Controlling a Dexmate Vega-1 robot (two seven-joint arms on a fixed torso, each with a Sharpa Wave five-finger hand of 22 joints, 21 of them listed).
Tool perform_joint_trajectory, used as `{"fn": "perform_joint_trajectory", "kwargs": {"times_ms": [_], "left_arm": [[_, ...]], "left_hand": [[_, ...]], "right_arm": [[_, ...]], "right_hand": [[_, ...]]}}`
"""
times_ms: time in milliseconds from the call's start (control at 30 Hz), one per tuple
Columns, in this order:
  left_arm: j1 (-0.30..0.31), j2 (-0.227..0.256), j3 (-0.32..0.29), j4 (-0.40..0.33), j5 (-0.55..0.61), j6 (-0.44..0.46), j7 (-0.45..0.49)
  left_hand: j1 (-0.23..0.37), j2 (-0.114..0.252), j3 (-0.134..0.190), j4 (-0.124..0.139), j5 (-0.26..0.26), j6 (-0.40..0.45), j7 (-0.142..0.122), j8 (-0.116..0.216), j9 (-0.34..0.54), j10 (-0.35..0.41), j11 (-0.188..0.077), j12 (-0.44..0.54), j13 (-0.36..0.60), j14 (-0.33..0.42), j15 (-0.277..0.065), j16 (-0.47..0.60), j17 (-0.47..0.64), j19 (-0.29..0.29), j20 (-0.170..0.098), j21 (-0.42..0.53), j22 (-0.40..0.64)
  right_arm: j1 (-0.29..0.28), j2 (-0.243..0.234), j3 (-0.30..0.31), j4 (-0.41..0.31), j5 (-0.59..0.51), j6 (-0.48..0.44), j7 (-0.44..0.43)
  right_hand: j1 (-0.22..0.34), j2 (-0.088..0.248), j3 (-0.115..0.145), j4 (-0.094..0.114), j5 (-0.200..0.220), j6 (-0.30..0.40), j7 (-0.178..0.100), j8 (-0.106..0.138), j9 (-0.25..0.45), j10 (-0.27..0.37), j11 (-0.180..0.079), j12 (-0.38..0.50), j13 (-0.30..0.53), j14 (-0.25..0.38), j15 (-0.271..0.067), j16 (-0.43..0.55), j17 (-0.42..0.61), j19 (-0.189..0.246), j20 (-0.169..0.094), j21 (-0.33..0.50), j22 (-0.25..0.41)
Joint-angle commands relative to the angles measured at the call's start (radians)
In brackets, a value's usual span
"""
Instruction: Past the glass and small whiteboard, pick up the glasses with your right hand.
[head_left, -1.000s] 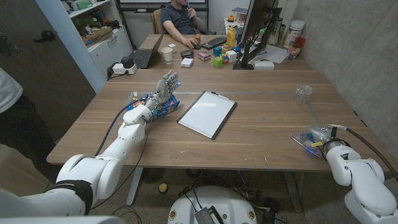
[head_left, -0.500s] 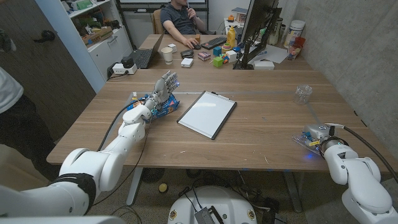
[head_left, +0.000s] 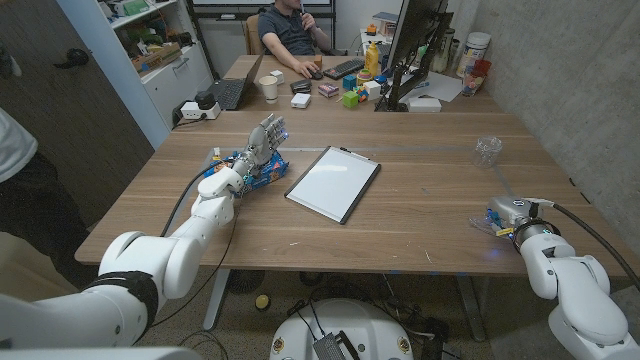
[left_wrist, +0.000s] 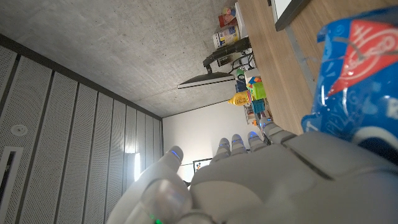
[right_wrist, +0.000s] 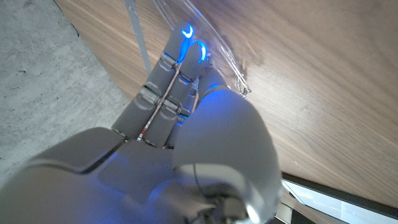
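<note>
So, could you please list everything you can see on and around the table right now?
Whiteboard: one, white with a dark frame, middle of the wooden table.
Glass: one, clear, far right part of the table.
Glasses: one pair, clear and hard to make out, near right edge by the right hand.
Blue packet: one, blue, beside the left hand.
Laptop: one, dark, far desk.
Paper cup: one, white, far desk.
Monitor: one, black, far desk.
Person: one, seated behind the far desk.
Left hand: fingers up, beside the packet.
Right hand: at the glasses; its hold cannot be told.
</note>
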Motion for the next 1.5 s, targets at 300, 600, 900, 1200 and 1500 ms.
{"fn": "perform_joint_trajectory", "kwargs": {"times_ms": [300, 600, 900, 1200, 1500], "left_arm": [[0.065, 0.012, 0.003, -0.125, -0.002, 0.042, 0.027], [0.089, 0.023, 0.015, -0.17, -0.014, 0.057, 0.045], [0.1, 0.03, 0.026, -0.193, -0.022, 0.061, 0.055], [0.099, 0.033, 0.034, -0.193, -0.027, 0.061, 0.058], [0.105, 0.037, 0.038, -0.203, -0.032, 0.063, 0.059]], "left_hand": [[0.0, 0.097, -0.004, -0.003, 0.007, -0.008, 0.004, 0.002, 0.004, 0.005, 0.002, 0.004, 0.004, -0.016, 0.003, 0.002, 0.005, 0.0, -0.001, -0.002, 0.006], [0.0, 0.097, -0.005, -0.003, 0.008, -0.012, 0.006, 0.001, 0.004, 0.004, 0.002, 0.004, 0.004, -0.017, 0.003, 0.001, 0.005, 0.0, 0.0, -0.002, 0.006], [0.0, 0.097, -0.005, -0.003, 0.008, -0.017, 0.005, 0.0, 0.004, 0.003, 0.002, 0.003, 0.004, -0.018, 0.004, 0.001, 0.005, 0.0, -0.001, -0.002, 0.006], [0.0, 0.097, -0.006, -0.003, 0.008, -0.019, 0.004, 0.0, 0.004, 0.002, 0.001, 0.003, 0.004, -0.017, 0.004, 0.001, 0.005, 0.0, -0.001, -0.002, 0.006], [0.0, 0.097, -0.007, -0.003, 0.009, -0.021, 0.005, 0.001, 0.004, 0.002, 0.001, 0.003, 0.004, -0.017, 0.004, 0.001, 0.005, 0.0, 0.0, -0.002, 0.006]], "right_arm": [[-0.044, 0.027, 0.031, -0.033, 0.015, 0.012, -0.145], [-0.059, 0.04, 0.051, -0.048, 0.017, 0.026, -0.175], [-0.075, 0.049, 0.073, -0.066, 0.024, 0.054, -0.215], [-0.086, 0.07, 0.091, -0.09, 0.021, 0.072, -0.248], [-0.098, 0.094, 0.111, -0.125, 0.017, 0.093, -0.272]], "right_hand": [[-0.008, 0.019, 0.005, 0.017, -0.005, 0.025, 0.01, 0.003, -0.001, 0.022, 0.003, 0.031, 0.024, 0.031, -0.003, -0.023, -0.001, 0.016, -0.001, 0.031, 0.002], [-0.013, 0.019, 0.006, 0.022, -0.007, 0.031, 0.01, 0.003, -0.001, 0.022, 0.004, 0.034, 0.02, 0.038, -0.002, -0.035, 0.0, 0.018, 0.0, 0.042, 0.0], [-0.018, 0.018, 0.006, 0.027, -0.009, 0.033, 0.011, 0.003, -0.001, 0.024, 0.003, 0.037, 0.014, 0.045, -0.002, -0.047, -0.003, 0.016, 0.002, 0.05, -0.003], [-0.02, 0.017, 0.008, 0.028, -0.01, 0.038, 0.013, 0.003, 0.0, 0.027, 0.004, 0.043, 0.013, 0.056, -0.001, -0.055, 0.001, 0.016, 0.003, 0.06, -0.006], [-0.022, 0.016, 0.01, 0.03, -0.011, 0.04, 0.014, 0.002, 0.0, 0.032, 0.004, 0.048, 0.009, 0.063, -0.001, -0.065, 0.005, 0.016, 0.004, 0.07, -0.01]]}}
